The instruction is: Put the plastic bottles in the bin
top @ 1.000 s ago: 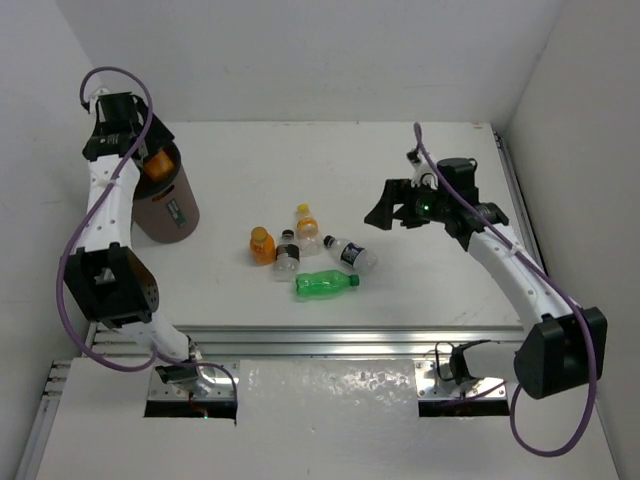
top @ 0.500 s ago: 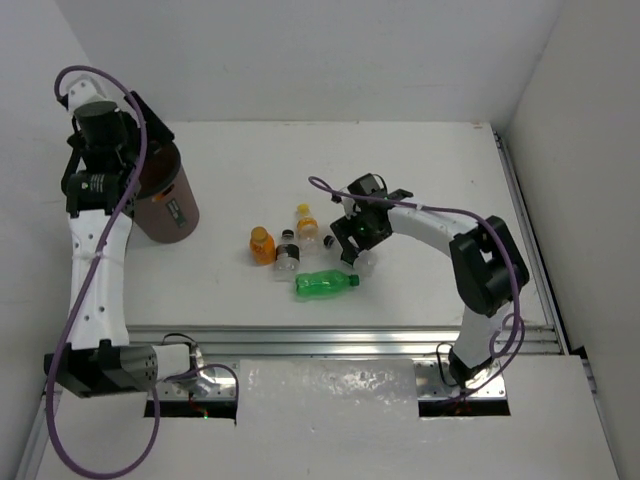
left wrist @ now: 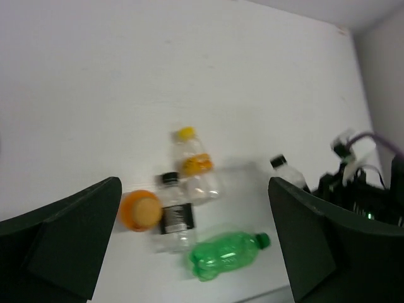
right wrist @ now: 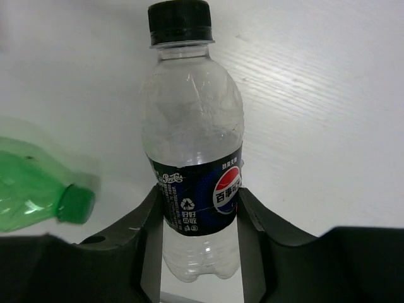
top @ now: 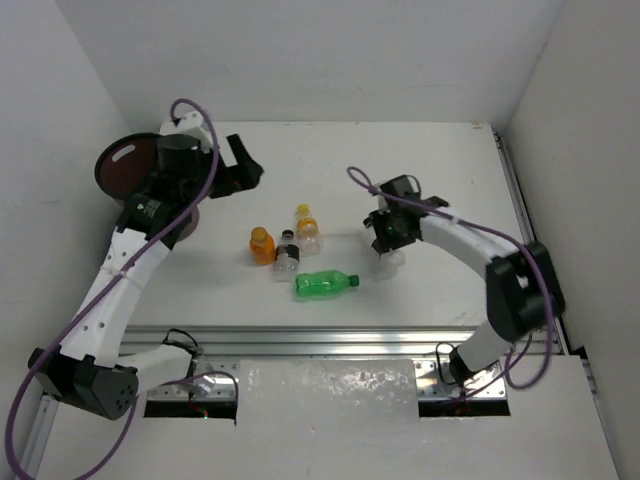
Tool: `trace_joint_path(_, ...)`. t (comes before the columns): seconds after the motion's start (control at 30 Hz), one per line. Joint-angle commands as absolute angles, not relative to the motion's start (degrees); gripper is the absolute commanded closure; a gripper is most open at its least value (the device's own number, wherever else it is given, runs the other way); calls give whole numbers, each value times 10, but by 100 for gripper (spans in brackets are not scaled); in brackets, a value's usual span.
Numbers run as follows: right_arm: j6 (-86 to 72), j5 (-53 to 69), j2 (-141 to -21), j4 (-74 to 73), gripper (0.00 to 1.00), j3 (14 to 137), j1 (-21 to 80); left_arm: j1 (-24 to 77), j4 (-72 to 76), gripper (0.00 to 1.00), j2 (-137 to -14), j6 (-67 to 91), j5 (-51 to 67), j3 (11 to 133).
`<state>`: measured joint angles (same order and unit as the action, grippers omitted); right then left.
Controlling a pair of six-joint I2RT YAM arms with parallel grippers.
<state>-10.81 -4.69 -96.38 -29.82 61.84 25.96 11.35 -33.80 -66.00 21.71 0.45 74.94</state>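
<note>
My right gripper (top: 388, 238) (right wrist: 197, 205) is shut on a clear plastic bottle (right wrist: 192, 120) (top: 391, 256) (left wrist: 288, 172) with a black cap and a blue label, gripped at the label. Four more bottles sit mid-table: an orange one (top: 262, 244) (left wrist: 140, 211), a yellow-capped one (top: 306, 223) (left wrist: 193, 165), a clear black-capped one (top: 287, 254) (left wrist: 172, 213), and a green one (top: 325, 284) (left wrist: 226, 255) (right wrist: 28, 189) on its side. My left gripper (top: 243, 165) (left wrist: 194, 184) hangs open and empty, up and left of that group. The dark brown bin (top: 118, 166) is at the back left, partly behind my left arm.
White walls close in the table at the back and on both sides. A metal rail (top: 340, 338) runs along the near edge. Purple cables loop off both arms.
My right gripper came in from the right, shut on the clear bottle and carried it a little right. My left arm swung from over the bin toward the table's middle, without the orange bottle.
</note>
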Motion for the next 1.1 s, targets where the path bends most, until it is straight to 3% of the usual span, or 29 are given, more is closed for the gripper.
trace_joint_path(0.0, -161, -5, -819, -242, 73, 585, 225, 190, -261, 1, -639, 229, 68, 761)
trace_joint_path(0.17, -171, 209, -659, -169, 73, 549, 198, 285, -146, 0, -662, 247, 166, 708)
trace_joint_path(0.27, -187, 329, -611, -134, 73, 548, 195, 321, -42, 0, -677, 261, 263, 666)
trace_joint_path(0.37, -214, 419, -582, -79, 73, 533, 195, 344, 26, 0, -689, 270, 268, 651)
trace_joint_path(0.7, -271, 530, -551, 46, 72, 514, 196, 381, 89, 2, -749, 312, 321, 680)
trace_joint_path(0.73, -279, 533, -552, 52, 72, 517, 195, 385, 89, 14, -759, 311, 327, 685)
trace_joint_path(0.77, -282, 546, -550, 67, 71, 518, 195, 387, 82, 43, -765, 310, 321, 693)
trace_joint_path(0.8, -284, 552, -548, 72, 70, 517, 196, 387, 78, 60, -765, 309, 315, 696)
trace_joint_path(0.87, -288, 567, -545, 80, 68, 515, 196, 387, 71, 70, -765, 305, 305, 702)
trace_joint_path(0.93, -290, 561, -541, 75, 67, 515, 194, 387, 69, 85, -765, 301, 310, 713)
trace_joint_path(1.0, -271, 506, -540, 37, 37, 527, 195, 386, 27, 100, -758, 290, 258, 729)
trace_joint_path(1.07, -258, 449, -533, -20, 1, 529, 195, 368, -99, 100, -750, 273, 152, 776)
